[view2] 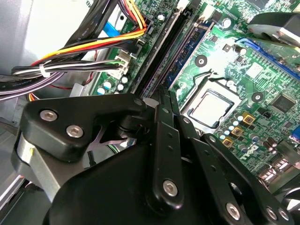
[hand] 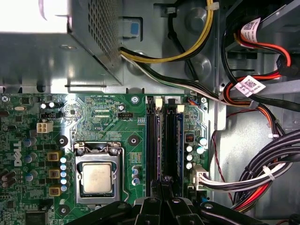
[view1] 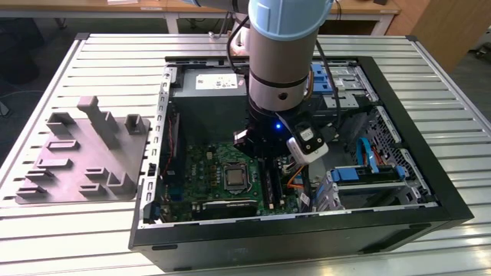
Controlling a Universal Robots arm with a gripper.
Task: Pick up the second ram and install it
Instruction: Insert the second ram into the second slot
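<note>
Black fingers of your hand (hand: 165, 183) are clenched on the second ram (hand: 168, 140), standing edge-on in a slot of the green motherboard (hand: 117, 117). Processor socket (hand: 96, 176) sits close beside it.

The slatted, seemingly metal tabletop (view1: 452, 115) carries an open computer case (view1: 307, 241) and, beside it, a grey fixture plate (view1: 77, 172).

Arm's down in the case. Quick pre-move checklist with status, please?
1. Position: gripper over the long black memory slots of the green motherboard: ok.
2. Alignment: thin dark memory stick in line with the slots: ok.
3. Stick fully seated: cannot tell.
4. Black-and-white cable bundle apart from the slots: ok.
5. Silver square processor apart from the gripper: ok.
</note>
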